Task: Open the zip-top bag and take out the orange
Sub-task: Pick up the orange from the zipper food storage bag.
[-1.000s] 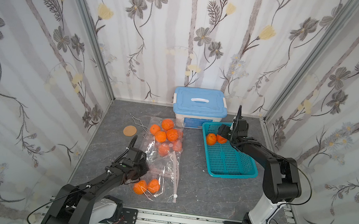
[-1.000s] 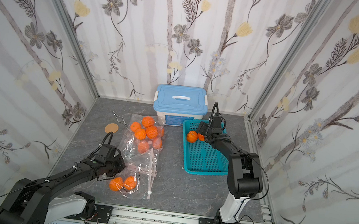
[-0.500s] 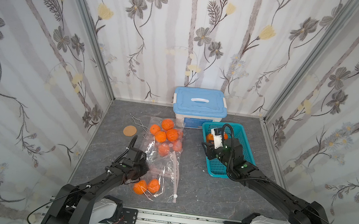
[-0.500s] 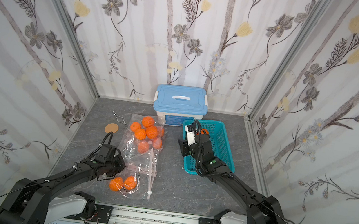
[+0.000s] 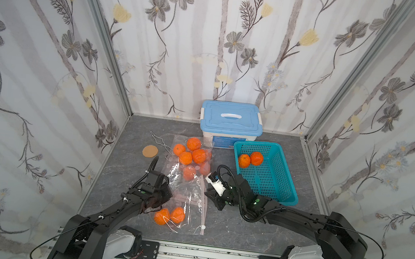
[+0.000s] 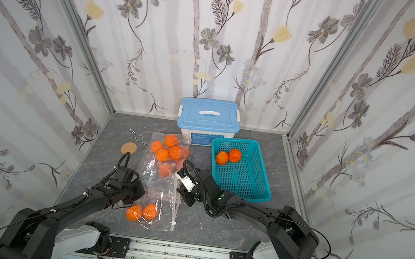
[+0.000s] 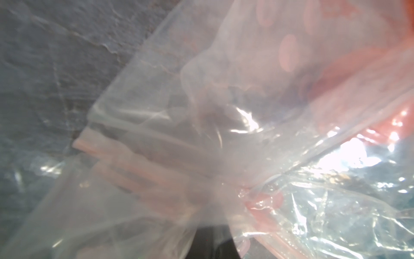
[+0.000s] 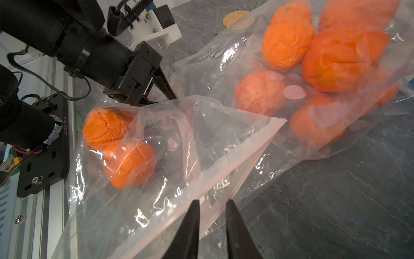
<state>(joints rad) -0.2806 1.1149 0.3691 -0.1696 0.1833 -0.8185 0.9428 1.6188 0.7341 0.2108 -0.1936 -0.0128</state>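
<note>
Orange fruit [image 5: 256, 158] in the teal basket [image 5: 271, 180] now numbers two, at its far end, in both top views. A second ago the right gripper [image 5: 209, 195] hung there over the same two. That gripper has since swung across to the zip-top bag [image 5: 187, 205]. The bag lies toward the near edge of the worktop [image 5: 242, 230], left of centre, with two oranges [image 5: 162, 216] inside. The left gripper [image 5: 162, 194] has not shifted from the bag's left side. A fuller second bag [image 5: 191, 158] lies farther back.

Left wrist view: crumpled clear film [image 7: 224, 116] and a pink zip strip [image 7: 125, 161] fill the frame at the lens. The left jaws are clenched on the bag.

Right wrist view: the right gripper's fingers [image 8: 192, 224] stand a narrow gap apart at the bag's zip rim [image 8: 251, 143], with nothing pinched yet. Opposite, the left gripper's tips meet on the far lip, and the mouth gapes somewhat.

Assessment: one delivery is complete and the next cycle has begun. The right jaws should take the near lip alone, so the mouth can be spread and an orange reached.
</note>
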